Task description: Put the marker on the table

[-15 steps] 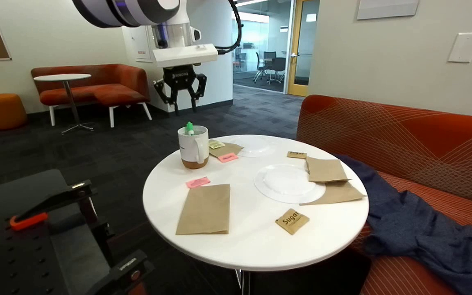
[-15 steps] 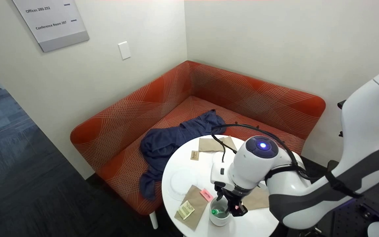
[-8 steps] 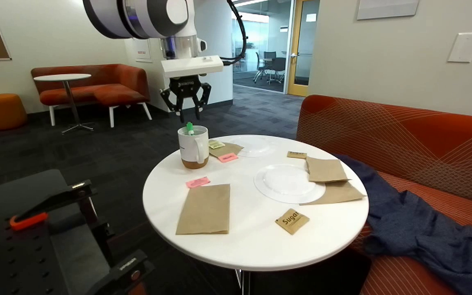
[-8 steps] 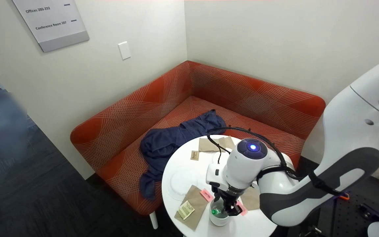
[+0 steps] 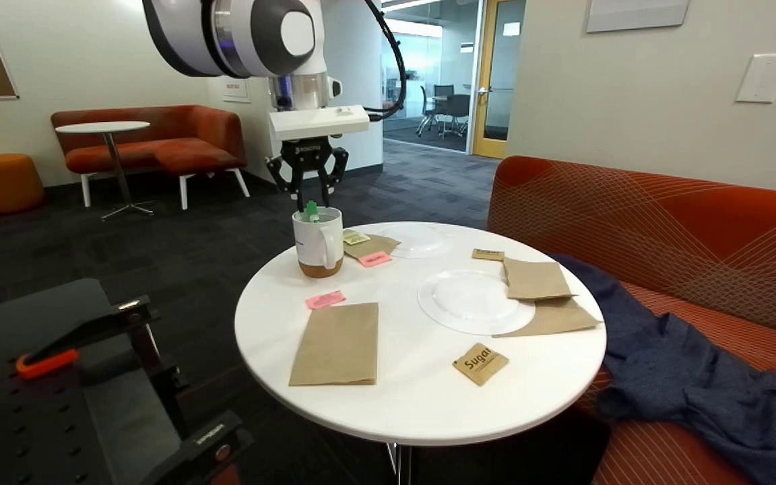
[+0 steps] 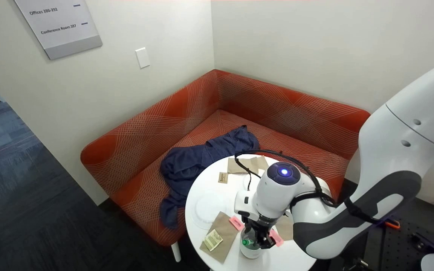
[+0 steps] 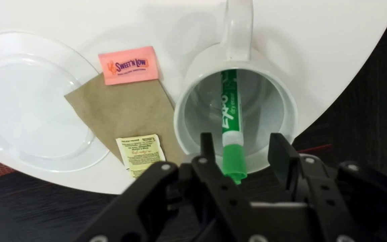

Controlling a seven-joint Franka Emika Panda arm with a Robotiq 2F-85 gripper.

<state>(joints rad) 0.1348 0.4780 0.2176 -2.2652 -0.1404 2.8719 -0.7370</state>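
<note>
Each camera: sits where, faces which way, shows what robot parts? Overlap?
Exterior view: raised beside the table, facing a door beyond; arm and gripper show.
Exterior view: high, looking down over the table toward the sofa; arm and gripper show.
Wrist view: on the arm's end, looking down into the mug; open fingers show.
All share table, mug, marker; both exterior views, the sofa.

This is an office building, in what seems a lounge corner. In an exterior view a sign (image 6: 59, 28) reads "Offices 280-292" and "Conference Room 287". A red sofa (image 5: 657, 249) stands beside the table (image 5: 422, 397); farther back are a second sofa (image 5: 179, 138), a small table (image 5: 103, 126) and an orange stool (image 5: 1, 183) on dark carpet (image 5: 186, 249). Behind glass (image 5: 428, 47), dark chairs (image 5: 458, 108) show, too far off to name the room.
</note>
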